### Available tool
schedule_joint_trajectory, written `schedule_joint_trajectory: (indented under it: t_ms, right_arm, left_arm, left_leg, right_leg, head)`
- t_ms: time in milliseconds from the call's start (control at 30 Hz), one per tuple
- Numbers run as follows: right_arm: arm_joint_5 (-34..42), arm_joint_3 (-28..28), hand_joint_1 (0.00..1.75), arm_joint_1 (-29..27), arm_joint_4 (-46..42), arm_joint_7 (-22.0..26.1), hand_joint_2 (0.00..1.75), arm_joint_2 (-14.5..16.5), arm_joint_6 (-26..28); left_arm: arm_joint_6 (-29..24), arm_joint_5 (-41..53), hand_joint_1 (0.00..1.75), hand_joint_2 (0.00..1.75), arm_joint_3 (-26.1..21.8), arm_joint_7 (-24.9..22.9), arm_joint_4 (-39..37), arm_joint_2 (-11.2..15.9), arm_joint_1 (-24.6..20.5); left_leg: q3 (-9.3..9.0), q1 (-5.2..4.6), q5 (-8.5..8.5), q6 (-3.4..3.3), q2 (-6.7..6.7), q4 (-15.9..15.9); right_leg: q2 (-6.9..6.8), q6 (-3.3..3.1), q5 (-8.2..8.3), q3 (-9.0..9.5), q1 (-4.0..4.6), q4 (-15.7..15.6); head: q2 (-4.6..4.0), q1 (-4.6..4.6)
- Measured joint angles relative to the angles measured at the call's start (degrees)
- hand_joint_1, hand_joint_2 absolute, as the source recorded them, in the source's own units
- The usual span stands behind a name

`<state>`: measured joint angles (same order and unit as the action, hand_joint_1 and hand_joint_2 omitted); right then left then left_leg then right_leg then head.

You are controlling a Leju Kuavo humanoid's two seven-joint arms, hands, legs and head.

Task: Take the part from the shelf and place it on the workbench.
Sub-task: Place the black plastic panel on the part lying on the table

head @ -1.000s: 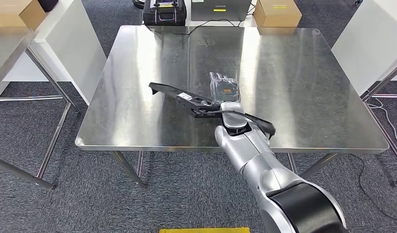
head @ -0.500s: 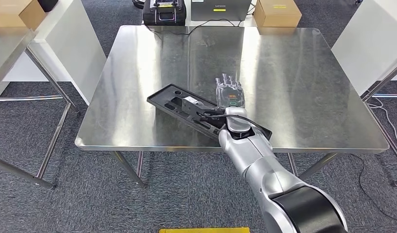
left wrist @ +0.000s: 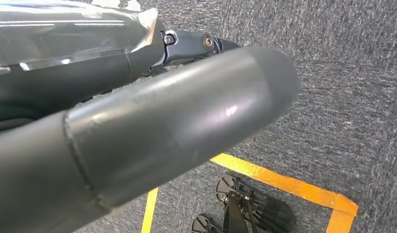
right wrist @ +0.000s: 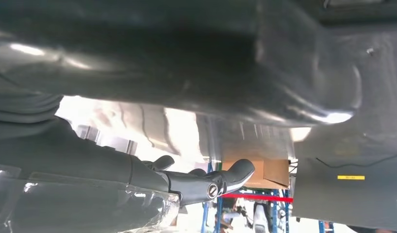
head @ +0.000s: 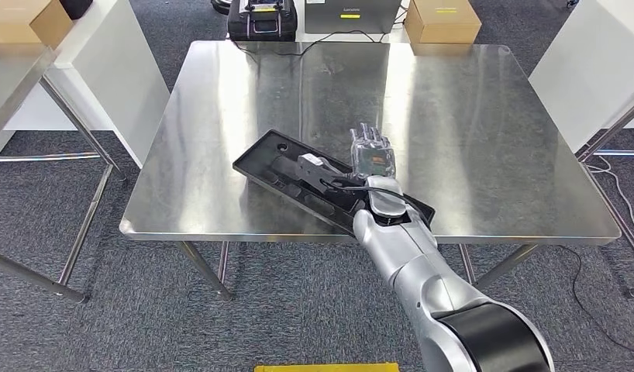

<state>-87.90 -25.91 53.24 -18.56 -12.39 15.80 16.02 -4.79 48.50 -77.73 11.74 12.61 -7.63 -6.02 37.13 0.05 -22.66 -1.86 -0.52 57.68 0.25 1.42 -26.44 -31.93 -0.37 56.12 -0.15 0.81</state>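
Flattened out since a second ago: the long black moulded plastic tray-like part, then tilted up on edge so only its thin profile showed, now lies with its recessed face up on the shiny steel workbench. It sits near the near edge, running diagonally from far-left to near-right, and its near-right end is partly hidden under the silver right arm.

Right hand is now a little farther to the right, beside the part's far long edge, fingers stretched out and pointing away, apart from one another. It looks released rather than grasping, though whether the thumb side or wrist touches the part I cannot tell. In the right wrist view the hand's own dark thumb looms very close over the camera, blurred.

Left hand hangs down over grey carpet with yellow floor tape; from this close blur I cannot tell if it is clenched or loose.

Progress, as a judgement: the part is off the shelf and resting on the bench, so placement is essentially done. Left to do is drawing the right arm back clear without dragging the part off the near edge.

Around: brown cardboard box beyond the far edge, black case beside it, white table at left.
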Motion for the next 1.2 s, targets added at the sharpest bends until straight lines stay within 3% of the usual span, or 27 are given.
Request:
schedule_joint_trajectory:
  t_ms: [133,200,267,333,467,600,700,800,933,1000,1067,1133,1200]
  right_arm:
    - [4.1,2.0,0.00,-0.4,-0.5,3.4,0.00,0.4,3.5]
    - [11.3,5.2,0.00,-1.1,-2.5,10.4,0.00,1.1,9.0]
    - [19.6,9.0,0.00,-3.0,-8.4,18.5,0.00,2.2,11.1]
    - [26.0,10.9,0.00,-7.2,-20.3,23.7,0.00,3.1,8.3]
    - [34.1,10.8,0.00,-17.2,-49.4,27.3,0.00,3.0,3.8]
    - [46.3,9.8,0.00,-27.2,-71.7,34.8,0.00,-0.4,3.5]
    - [52.7,8.6,0.00,-36.0,-82.7,41.3,0.00,-3.8,2.1]
    - [56.4,7.6,0.00,-42.9,-87.8,45.3,0.00,-5.9,0.8]
    - [57.8,7.4,0.00,-45.3,-89.1,46.3,0.00,-6.4,0.4]
    - [61.5,7.5,0.00,-50.8,-90.7,47.9,0.00,-7.3,-0.8]
    - [66.7,9.7,0.00,-58.5,-91.0,48.8,0.00,-7.6,-3.4]
    - [69.4,12.4,0.00,-62.7,-89.9,48.9,0.00,-7.3,-5.2]
    - [69.5,13.6,0.00,-63.7,-89.0,49.2,0.00,-7.1,-5.5]
  left_arm:
    - [-0.3,-0.2,0.00,0.00,-0.5,0.0,0.0,-0.1,0.0]
    - [-0.9,-0.7,0.00,0.00,-0.8,0.1,0.0,-0.2,0.0]
    - [-1.6,-1.7,0.00,0.00,-1.2,0.4,0.0,-0.5,0.0]
    - [-2.3,-2.9,0.00,0.00,-1.9,0.7,0.0,-0.9,0.0]
    - [-3.0,-4.1,0.00,0.00,-3.1,1.6,0.0,-1.5,0.4]
    - [-1.8,-4.5,0.00,0.00,-3.9,3.2,0.0,-1.7,0.9]
    - [-0.9,-4.7,0.00,0.00,-4.0,3.2,0.0,-1.7,1.0]
    - [-1.3,-4.9,0.00,0.00,-4.1,1.6,0.0,-1.5,1.0]
    - [-1.7,-4.9,0.00,0.00,-4.2,0.6,0.0,-1.5,1.0]
    - [-2.7,-5.0,0.00,0.00,-4.4,-1.9,0.0,-1.5,1.0]
    - [-4.3,-5.8,0.00,0.00,-5.1,-4.8,0.0,-1.6,1.0]
    - [-5.3,-6.6,0.00,0.00,-5.8,-5.9,0.0,-2.0,0.9]
    - [-5.7,-7.0,0.00,0.00,-6.3,-5.9,0.0,-2.4,0.8]
  left_leg:
    - [0.00,0.00,0.00,0.00,0.00,0.0]
    - [0.00,0.00,0.00,0.00,0.00,0.0]
    - [0.00,0.01,0.00,0.00,-0.04,0.0]
    - [0.01,0.03,-0.01,0.02,-0.16,0.0]
    - [0.00,0.01,-0.15,0.07,-0.41,0.0]
    - [-0.24,-0.05,-0.51,-0.01,-0.42,0.0]
    - [-0.40,-0.17,-0.70,-0.03,-0.41,0.0]
    - [-0.57,-0.29,-0.88,-0.14,-0.42,0.1]
    - [-0.65,-0.34,-0.97,-0.18,-0.43,0.1]
    - [-0.83,-0.47,-1.19,-0.33,-0.42,0.1]
    - [-1.08,-0.81,-1.55,-0.92,-0.42,0.3]
    - [-1.47,-0.88,-1.43,-1.67,-0.32,0.0]
    - [-1.90,-0.57,-1.03,-2.19,-0.09,-0.6]
  right_leg:
    - [0.00,0.00,0.00,0.00,0.00,0.0]
    - [0.00,0.00,0.00,0.01,0.00,0.0]
    - [-0.04,0.00,-0.01,0.02,0.00,0.0]
    - [-0.14,-0.02,-0.04,0.02,0.00,0.0]
    - [-0.32,0.03,-0.26,-0.19,-0.05,0.0]
    - [-0.31,0.22,-0.49,-0.08,-0.16,-0.1]
    - [-0.26,0.35,-0.54,0.46,-0.22,-0.2]
    - [-0.26,0.49,-0.63,0.72,-0.32,-0.2]
    - [-0.26,0.58,-0.71,0.80,-0.35,-0.2]
    - [-0.24,0.76,-0.86,0.99,-0.49,-0.2]
    - [-0.23,1.23,-1.07,1.31,-0.81,-0.3]
    - [-0.24,1.69,-1.41,1.61,-0.94,-0.1]
    - [-0.24,1.42,-3.41,0.67,-0.86,2.8]
  head:
    - [0.00,-0.01]
    - [0.00,0.01]
    - [0.00,0.00]
    - [0.00,0.01]
    - [0.00,-0.01]
    - [0.00,-0.01]
    - [0.00,0.00]
    - [0.00,0.02]
    - [0.00,0.03]
    - [0.00,0.02]
    - [0.00,0.03]
    - [0.00,0.03]
    - [0.00,-0.05]
